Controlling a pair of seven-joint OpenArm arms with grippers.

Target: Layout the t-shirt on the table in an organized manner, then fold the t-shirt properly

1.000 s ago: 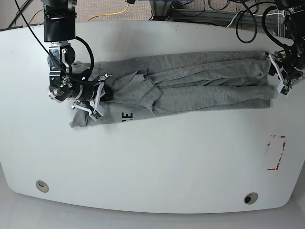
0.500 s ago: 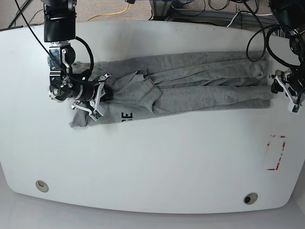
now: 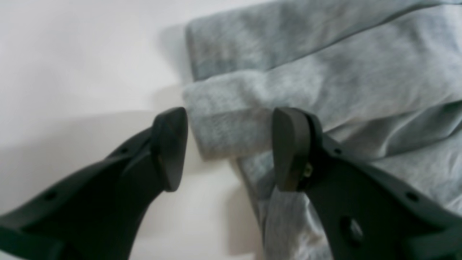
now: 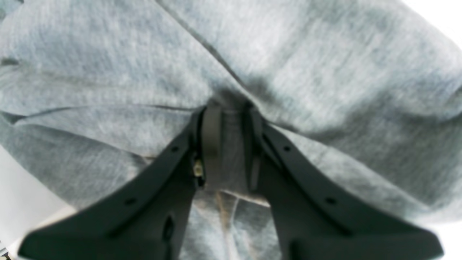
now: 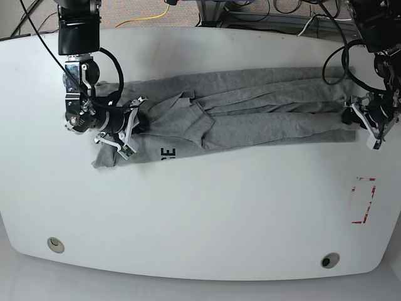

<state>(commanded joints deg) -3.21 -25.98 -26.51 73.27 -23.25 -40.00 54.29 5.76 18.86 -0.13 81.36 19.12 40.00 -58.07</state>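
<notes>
Base view: two pincers set to stretch a bunched shirt

Base view shows the shirt (image 5: pixel 250 110) lying as a long rumpled band across the far half of the worktop (image 5: pixel 200 213), folded over itself lengthwise, with a scrap of black lettering peeking out at its near edge. The right pincer (image 5: pixel 128 125), on the view's left, is clenched on a gathered pinch of cloth; its wrist camera confirms grey fabric squeezed between the two black fingers (image 4: pixel 211 144). At the other end, the left pincer (image 3: pixel 229 144) stands released, its jaws spread to either side of a thick rolled hem corner, one finger over bare worktop and the other over the cloth. The base view places it at the shirt's end on that view's right.

The step in hand appears to be spreading the garment flat before any fold. To do it well, the left pincer should likely sink until its lower finger slides under the hem roll, then close on the corner only, not on the layers stacked beneath it. Catching several layers would drag the whole bundle instead of opening it. Once both ends are held, a gentle outward pull with the cloth kept low over the worktop should draw out the creases. The red tape outline (image 5: pixel 363 200) is well clear of the shirt.
</notes>
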